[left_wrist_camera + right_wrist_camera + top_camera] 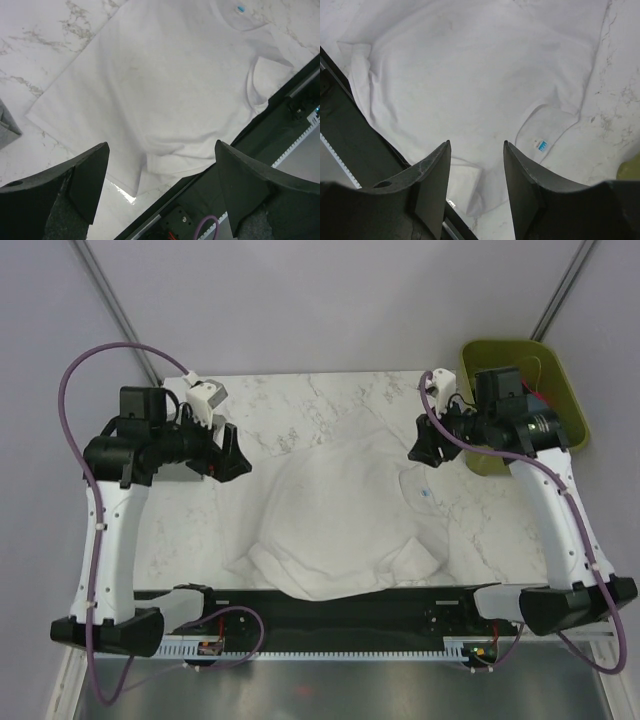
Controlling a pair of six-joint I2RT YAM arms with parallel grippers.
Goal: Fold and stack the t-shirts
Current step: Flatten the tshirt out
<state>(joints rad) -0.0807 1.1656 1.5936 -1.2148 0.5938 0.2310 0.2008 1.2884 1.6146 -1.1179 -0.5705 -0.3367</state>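
one white t-shirt (pixel 340 515) lies rumpled in the middle of the marble table (pixel 290 410), between the two arms, its near hem reaching the black rail (pixel 420 608) along the front edge. from overhead you take in the whole layout. the left gripper (pixel 236 452) hangs off the shirt's left side over bare marble and the right gripper (pixel 420 443) sits just off its right side by the collar. an olive-green bin (pixel 575 410) stands at the table's far right corner, partly hidden under the right wrist. that view is too distant to say much about the claws, and the wrist cameras fill that in. the left one looks down between two dark fingers (pixel 87 175) spread wide with nothing between them, the cloth well below, and one sleeve (pixel 267 80) doubled over close to the rail. the right one shows its fingers (pixel 432 175) parted by a narrower gap, also empty. it also gives the clearest look at the small blue neck mark (pixel 542 145) inside the collar, only a speck from overhead. as for pose, each arm rises from its base at a near corner, runs away up its side of the table and bends at the elbow. both wrists turn inward, so the two claws face each other across the shirt, raised clear of it and touching nothing.
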